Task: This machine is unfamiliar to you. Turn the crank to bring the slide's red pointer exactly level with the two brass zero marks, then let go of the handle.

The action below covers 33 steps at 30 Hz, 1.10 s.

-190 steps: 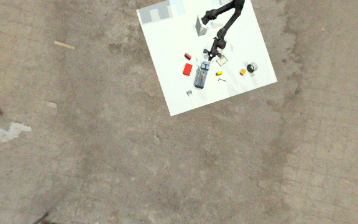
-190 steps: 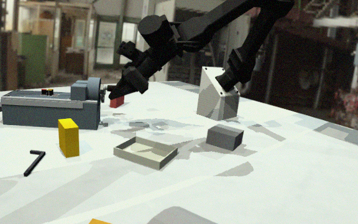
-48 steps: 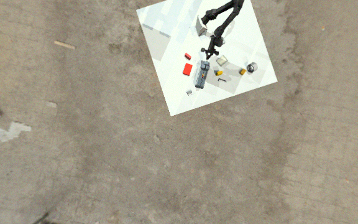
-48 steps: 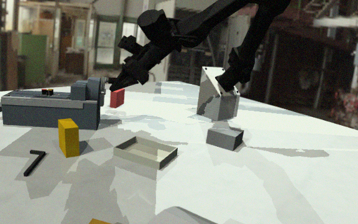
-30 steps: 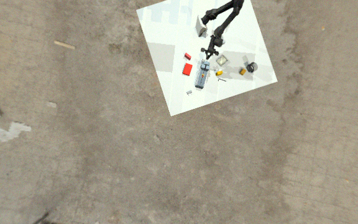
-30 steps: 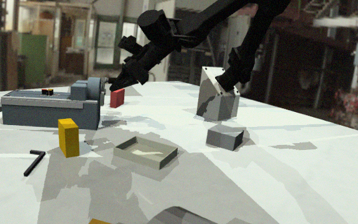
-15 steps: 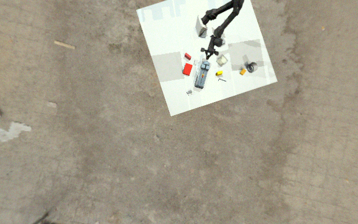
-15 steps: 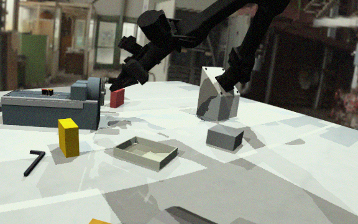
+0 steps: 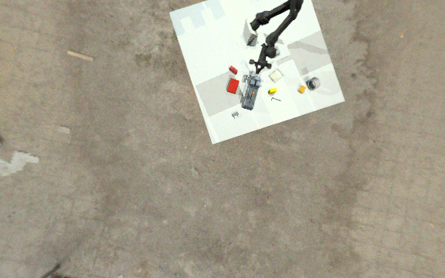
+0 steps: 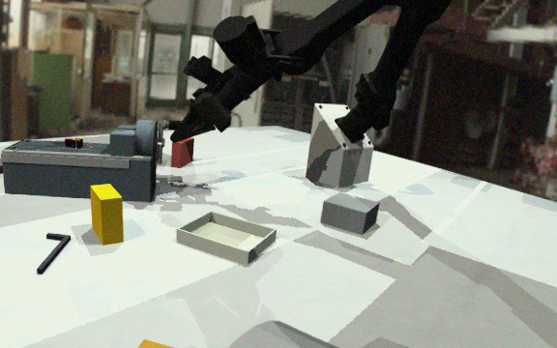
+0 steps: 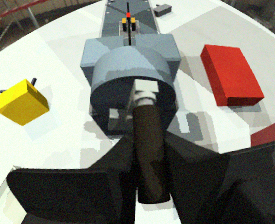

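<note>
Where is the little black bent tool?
In the exterior view the black bent tool lies flat on the table at far left, just left of the upright yellow block, in front of the grey machine.

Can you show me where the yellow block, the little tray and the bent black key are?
yellow block point(image 10: 106, 214): exterior view, front face.
little tray point(image 10: 213, 247): exterior view, near wall.
bent black key point(image 10: 52, 255): exterior view, long arm.

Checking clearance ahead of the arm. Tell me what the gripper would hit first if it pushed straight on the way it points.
The gripper is shut on the crank handle and points along it at the machine's round hub. Pushed straight on, it would likely meet that hub first, with the grey machine body behind it.
</note>
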Each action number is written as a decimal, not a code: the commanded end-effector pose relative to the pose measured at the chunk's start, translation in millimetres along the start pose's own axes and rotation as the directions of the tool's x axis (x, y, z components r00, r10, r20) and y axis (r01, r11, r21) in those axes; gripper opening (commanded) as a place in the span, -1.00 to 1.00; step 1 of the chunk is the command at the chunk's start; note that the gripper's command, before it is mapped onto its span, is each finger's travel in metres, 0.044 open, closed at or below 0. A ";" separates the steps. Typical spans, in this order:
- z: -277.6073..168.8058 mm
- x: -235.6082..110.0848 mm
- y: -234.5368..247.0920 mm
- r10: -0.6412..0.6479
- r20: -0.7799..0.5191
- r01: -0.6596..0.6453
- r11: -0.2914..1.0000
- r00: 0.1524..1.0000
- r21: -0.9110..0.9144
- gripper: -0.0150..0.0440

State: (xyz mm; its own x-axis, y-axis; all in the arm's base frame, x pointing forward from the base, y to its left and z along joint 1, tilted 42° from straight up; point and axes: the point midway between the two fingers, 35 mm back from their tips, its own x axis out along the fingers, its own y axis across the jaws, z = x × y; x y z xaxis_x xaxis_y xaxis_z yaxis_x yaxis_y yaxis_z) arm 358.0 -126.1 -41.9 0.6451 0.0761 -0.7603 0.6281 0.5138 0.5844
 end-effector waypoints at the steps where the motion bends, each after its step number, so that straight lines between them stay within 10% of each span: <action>1: -1.8 1.5 -9.0 -0.023 -0.001 0.023 1.000 1.000 0.008 -0.49; 33: -4.1 4.1 -13.1 -0.023 -0.001 0.023 1.000 1.000 0.008 -0.49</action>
State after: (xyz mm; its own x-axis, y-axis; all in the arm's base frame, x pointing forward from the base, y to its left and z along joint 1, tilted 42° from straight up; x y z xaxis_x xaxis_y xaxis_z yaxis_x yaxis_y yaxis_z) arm 355.4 -127.3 -46.2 0.6453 0.0728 -0.7604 0.6300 0.5122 0.5837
